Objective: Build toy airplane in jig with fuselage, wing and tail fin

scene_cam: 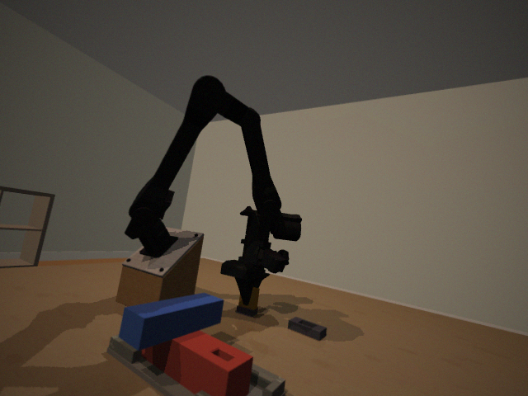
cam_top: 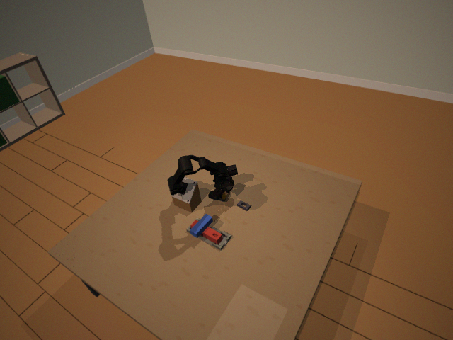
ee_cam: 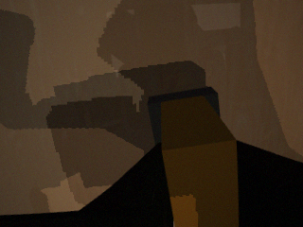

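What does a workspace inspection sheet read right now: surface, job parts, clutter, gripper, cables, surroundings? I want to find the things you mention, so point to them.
Surface: pale wooden tabletop [cam_top: 285,234], shadows across it.
Job parts: red fuselage [cam_top: 208,234] [scene_cam: 209,362] in the grey jig [cam_top: 221,247] [scene_cam: 277,387], its tail socket vacant; blue wing [cam_top: 201,225] [scene_cam: 172,317] across its top; yellow tail fin [cam_top: 224,195] [scene_cam: 254,297] [ee_cam: 201,175] away from the jig, in a dark holder [scene_cam: 247,311] [ee_cam: 154,118].
Clutter: nothing seen; a second dark holder [cam_top: 243,205] [scene_cam: 307,327] sits vacant.
Gripper [cam_top: 224,197] [scene_cam: 248,300] [ee_cam: 189,148]: shut on the tail fin.
Cables: nothing seen.
Surroundings: open shelf unit [cam_top: 50,88] [scene_cam: 47,230], plain walls, plank floor.

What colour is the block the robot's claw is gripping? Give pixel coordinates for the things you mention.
The gripped block [cam_top: 224,195] [scene_cam: 254,297] [ee_cam: 201,175] is yellow-orange, showing best in the wrist view.
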`<action>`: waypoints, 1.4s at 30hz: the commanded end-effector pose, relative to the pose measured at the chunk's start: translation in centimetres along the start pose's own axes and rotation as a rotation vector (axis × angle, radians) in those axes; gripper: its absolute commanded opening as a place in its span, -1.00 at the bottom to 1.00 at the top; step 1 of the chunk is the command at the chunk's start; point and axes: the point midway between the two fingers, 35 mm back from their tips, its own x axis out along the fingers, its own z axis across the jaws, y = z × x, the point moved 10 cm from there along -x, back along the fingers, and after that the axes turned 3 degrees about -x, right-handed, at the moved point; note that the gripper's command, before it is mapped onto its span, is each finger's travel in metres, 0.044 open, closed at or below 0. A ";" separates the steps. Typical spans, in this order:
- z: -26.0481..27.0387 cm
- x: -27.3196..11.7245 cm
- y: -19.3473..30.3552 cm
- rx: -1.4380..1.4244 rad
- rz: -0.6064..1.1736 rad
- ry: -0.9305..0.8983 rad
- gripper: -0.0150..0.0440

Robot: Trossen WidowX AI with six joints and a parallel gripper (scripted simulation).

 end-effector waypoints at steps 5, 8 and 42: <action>0.1 -0.6 0.0 -0.017 0.002 0.006 -0.49; 0.2 -1.3 -0.1 -0.020 0.002 0.007 -0.49; 0.3 -11.5 -0.3 -0.011 0.000 -0.004 -0.49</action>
